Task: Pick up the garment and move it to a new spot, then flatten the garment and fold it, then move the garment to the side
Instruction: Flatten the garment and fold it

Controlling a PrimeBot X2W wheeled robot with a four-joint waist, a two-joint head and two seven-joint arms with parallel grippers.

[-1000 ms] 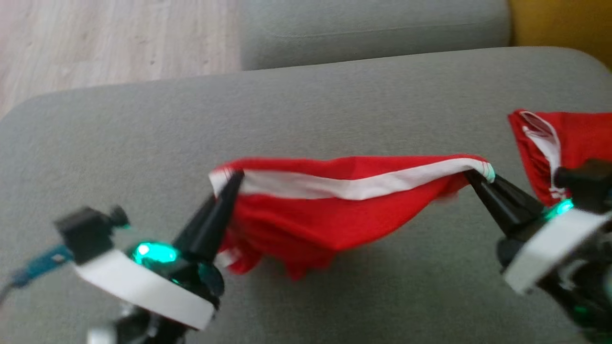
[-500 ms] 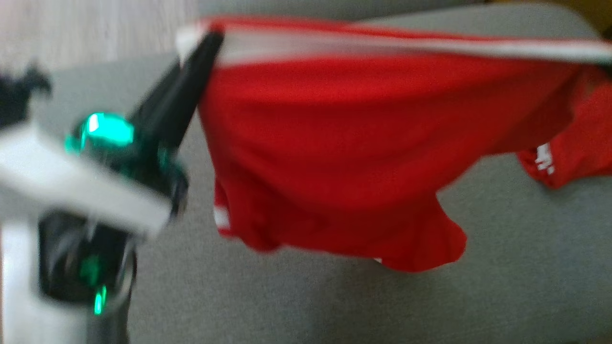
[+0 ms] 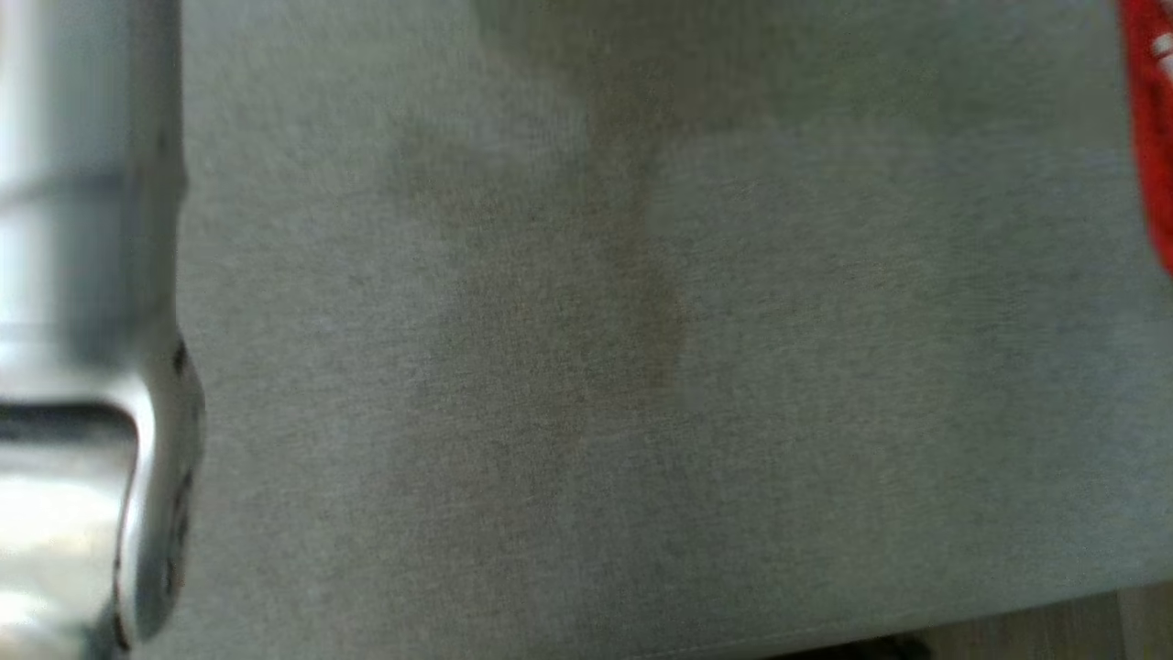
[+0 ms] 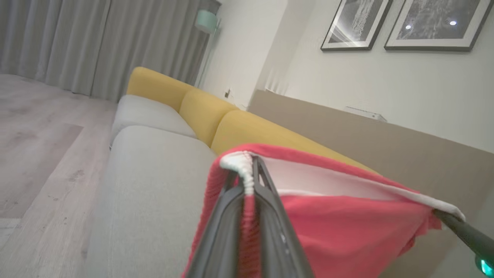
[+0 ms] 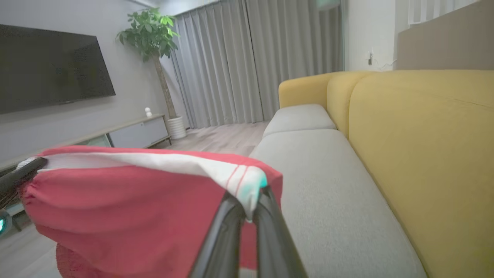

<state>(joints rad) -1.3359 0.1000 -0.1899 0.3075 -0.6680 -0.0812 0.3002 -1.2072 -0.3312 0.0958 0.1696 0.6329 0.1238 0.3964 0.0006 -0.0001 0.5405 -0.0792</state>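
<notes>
Sofa [image 5: 332, 193], grey-seated and yellow-backed, is seen alongside. Garment [image 5: 115, 208], red with a white band, is held aloft near the seat, stretched between both grippers. One band corner is clamped in the left gripper [image 4: 252, 166], the other in the right gripper [image 5: 251, 199].

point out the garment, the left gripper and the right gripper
garment [image 5: 127, 208]: right wrist view, red cloth below the white band
left gripper [image 4: 251, 173]: left wrist view, between its fingertips
right gripper [image 5: 249, 199]: right wrist view, between its fingertips
</notes>
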